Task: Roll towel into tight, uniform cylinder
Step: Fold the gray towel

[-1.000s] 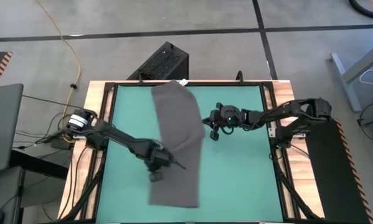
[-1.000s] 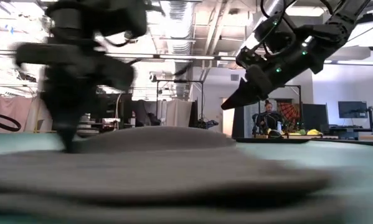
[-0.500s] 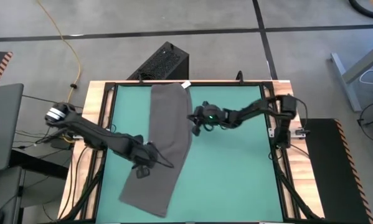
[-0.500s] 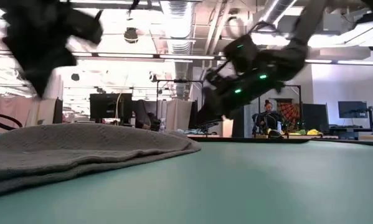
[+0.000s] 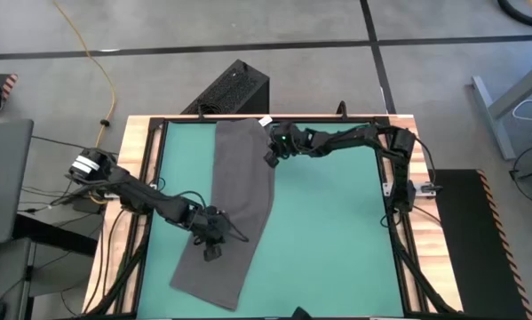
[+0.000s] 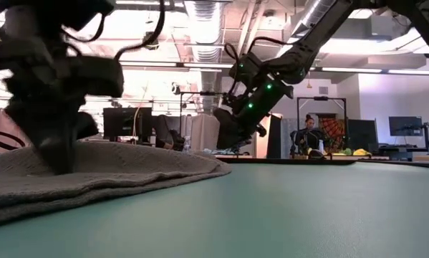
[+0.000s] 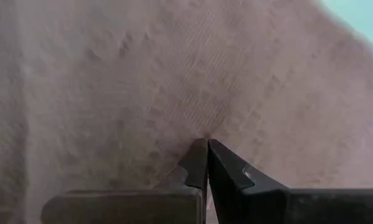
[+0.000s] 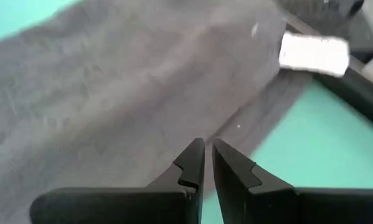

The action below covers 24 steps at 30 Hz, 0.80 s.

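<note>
I work in a robotics lab or open workshop hall. My green-topped table (image 5: 337,231) stands on a grey concrete floor (image 5: 248,27) with a yellow cable (image 5: 106,67) trailing across it. Beyond the table, exposed ceiling ducts (image 6: 200,14) and strip lights run overhead, computer monitors (image 6: 404,126) sit on desks, and a person (image 6: 307,136) sits at a workstation.
</note>
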Tool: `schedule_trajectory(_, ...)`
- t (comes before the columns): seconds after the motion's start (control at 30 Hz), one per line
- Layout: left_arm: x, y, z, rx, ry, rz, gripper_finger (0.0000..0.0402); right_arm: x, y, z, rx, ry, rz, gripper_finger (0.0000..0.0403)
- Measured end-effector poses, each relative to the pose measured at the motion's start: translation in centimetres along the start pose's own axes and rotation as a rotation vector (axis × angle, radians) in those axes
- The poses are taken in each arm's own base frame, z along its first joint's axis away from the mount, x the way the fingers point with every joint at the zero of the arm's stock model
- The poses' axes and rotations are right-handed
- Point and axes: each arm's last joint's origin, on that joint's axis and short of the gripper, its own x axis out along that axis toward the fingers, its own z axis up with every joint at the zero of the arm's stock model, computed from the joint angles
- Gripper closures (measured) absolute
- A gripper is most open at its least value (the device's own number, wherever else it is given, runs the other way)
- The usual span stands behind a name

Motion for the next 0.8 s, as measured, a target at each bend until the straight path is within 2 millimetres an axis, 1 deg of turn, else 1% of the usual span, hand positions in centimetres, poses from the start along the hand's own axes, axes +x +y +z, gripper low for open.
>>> schedule_trajectory(0.1, 0.2, 0.1, -0.9, -0.018, 0.011, 0.008, 0.0401, 0.7, 0.5, -0.6, 0.014, 0.022, 0.054, 0.0344)
schedule_trajectory(0.23, 0.3, -0.2, -1.6, -0.021, 0.028, 0.007, 0.0401, 1.4, 1.3, -2.0, 0.007, 0.104, 0.083, 0.0344)
schedule_trajectory(0.43, 0.3, -1.0, -2.4, -0.014, 0.055, -0.011, 0.0401, 0.8, 1.2, -3.1, 0.036, 0.257, 0.058, 0.0344)
schedule_trajectory(0.53, 0.3, -1.3, -2.9, -0.015, 0.07, -0.017, 0.0401, -0.3, 1.8, -4.0, 0.034, 0.374, 0.047, 0.0344)
schedule_trajectory(0.6, 0.3, -1.6, -3.1, -0.014, 0.072, -0.015, 0.0401, -1.3, 2.8, -4.7, 0.011, 0.457, 0.037, 0.0344)
schedule_trajectory(0.7, 0.2, -1.8, -3.4, -0.013, 0.061, 0.003, 0.0401, -3.6, 4.8, -5.8, -0.061, 0.583, 0.041, 0.0344)
schedule_trajectory(0.8, 0.2, -2.0, -3.5, -0.004, 0.052, 0.012, 0.0401, -5.8, 6.5, -6.0, -0.108, 0.606, 0.046, 0.0344)
